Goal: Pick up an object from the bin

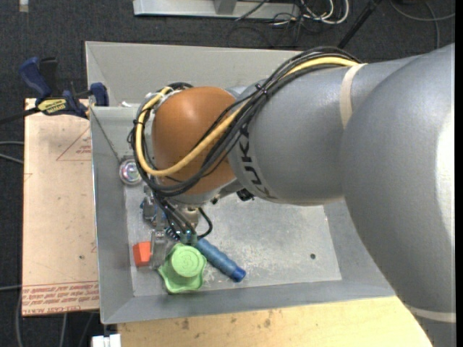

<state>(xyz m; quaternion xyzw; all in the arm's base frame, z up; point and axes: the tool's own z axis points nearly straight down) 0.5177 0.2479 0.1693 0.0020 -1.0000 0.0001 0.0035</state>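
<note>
Approach step: green round-capped thing (182, 266) nearest, gripper (163, 226) just behind it, low in bin (289, 244).
Right of it you see a blue pen-like stick (221, 260), left a small orange block (142, 252), farther behind a shiny round piece (130, 170). You cannot tell whether the gripper is released or clenched; likely nothing is lifted, so next comes closing on one piece, then raising.

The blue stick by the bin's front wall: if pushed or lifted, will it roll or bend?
The blue stick looks round and straight, so it would probably roll sideways on the bin floor. It seems rigid, unlikely to bend. The green round piece at one end may block it.
</note>
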